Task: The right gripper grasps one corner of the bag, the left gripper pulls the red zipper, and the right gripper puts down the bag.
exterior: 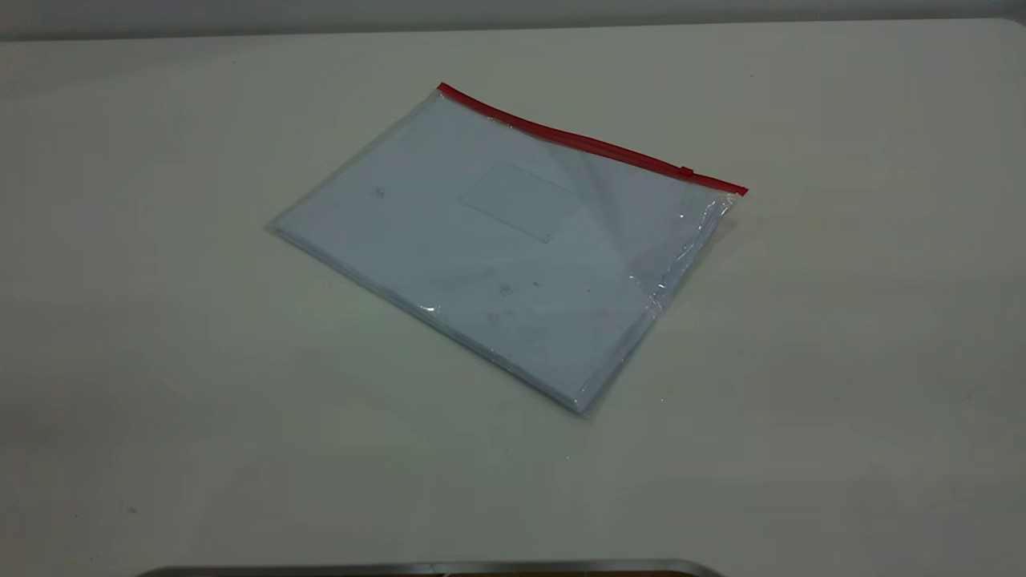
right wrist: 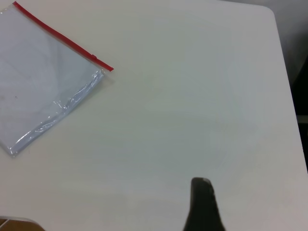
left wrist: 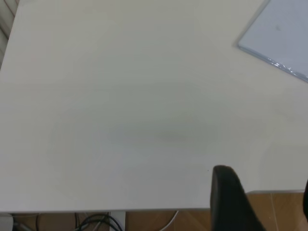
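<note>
The bag (exterior: 497,240) lies flat on the white table (exterior: 160,320), a clear pouch with white paper inside. Its red zipper (exterior: 585,144) runs along the far long edge, with the small slider tab (exterior: 686,171) close to the right-hand corner (exterior: 733,192). Neither gripper appears in the exterior view. My left gripper (left wrist: 264,185) hangs open over the table's edge, far from the bag (left wrist: 284,38), and holds nothing. My right gripper (right wrist: 202,197) hovers over bare table, well away from the bag (right wrist: 38,82), its zipper (right wrist: 57,33) and that corner (right wrist: 108,68).
A grey metal rim (exterior: 433,569) shows at the near edge of the exterior view. Wooden floor (left wrist: 284,211) and cables (left wrist: 96,222) lie beyond the table's edge by the left gripper. The table's rounded corner (right wrist: 269,12) is in the right wrist view.
</note>
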